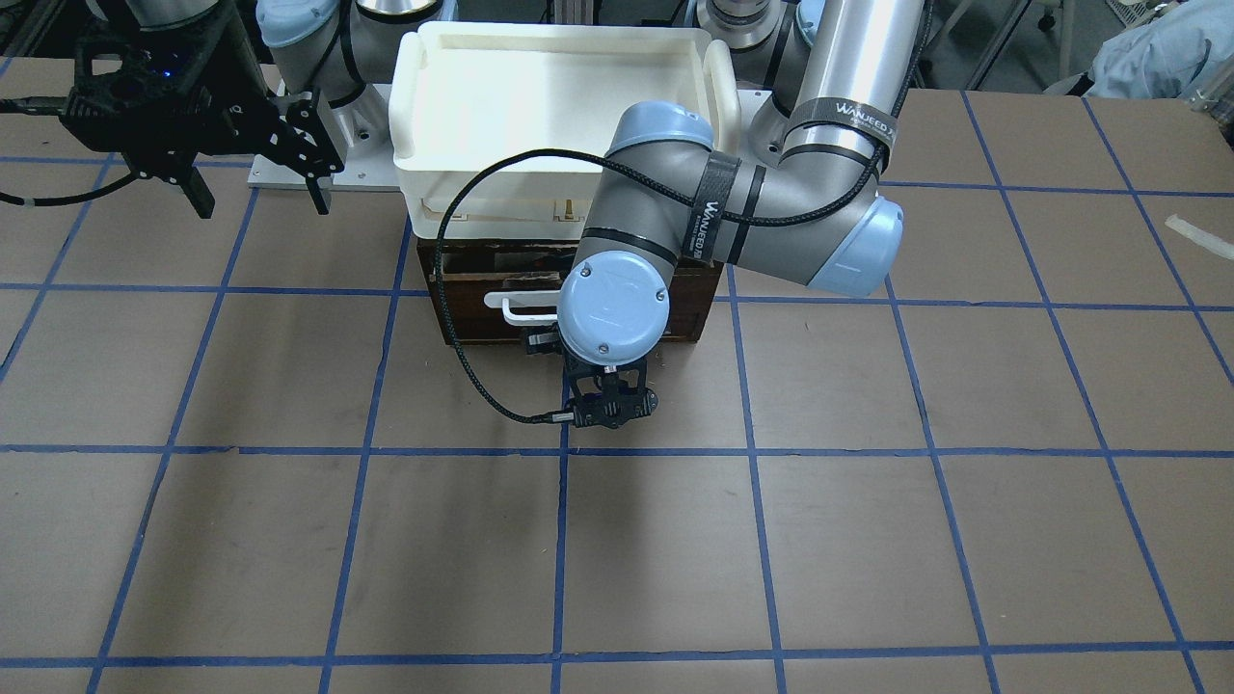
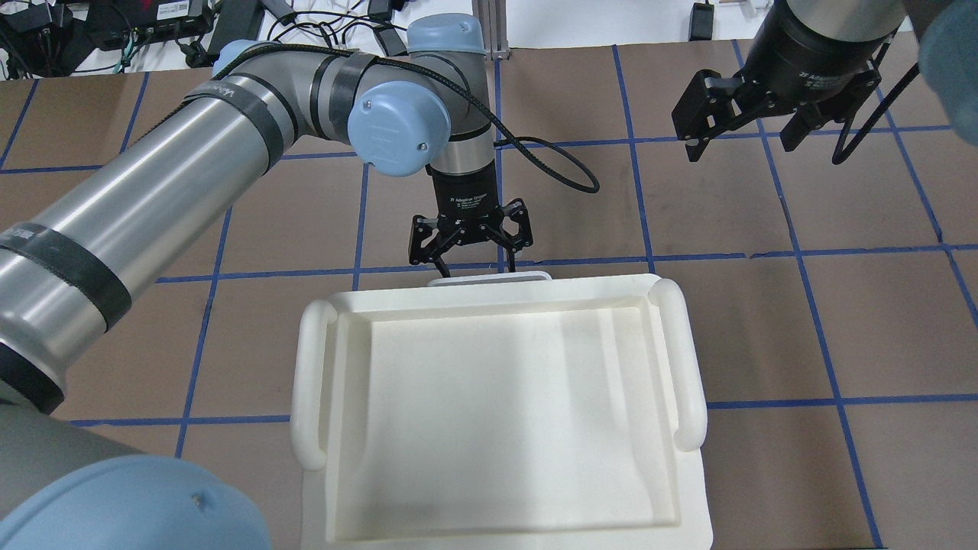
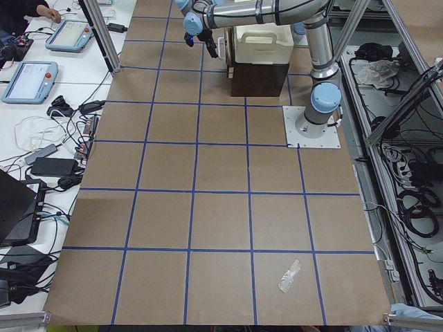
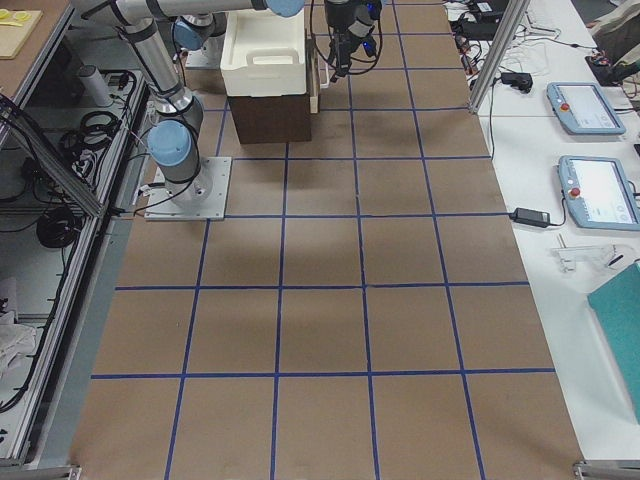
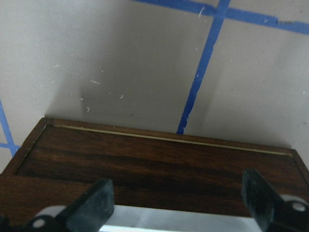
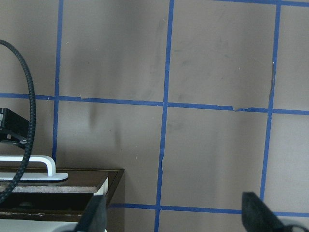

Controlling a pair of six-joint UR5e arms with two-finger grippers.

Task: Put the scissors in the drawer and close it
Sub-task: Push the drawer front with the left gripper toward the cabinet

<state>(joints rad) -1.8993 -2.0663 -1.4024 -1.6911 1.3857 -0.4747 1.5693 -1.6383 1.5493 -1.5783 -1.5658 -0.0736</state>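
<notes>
The drawer has a dark brown front and a white bar handle, and sits in a dark wooden cabinet under a white tray-shaped box. It looks partly open. In the left wrist view its front fills the lower half, with a thin pale line along its far edge. My left gripper is open, with its fingers in front of the handle. My right gripper is open and empty, raised off to the side. The scissors are out of view.
The white tray-shaped box stands on the cabinet and covers it from above. The left arm's wrist hangs over the cabinet's front. A scrap of clear plastic lies on the brown, blue-taped table.
</notes>
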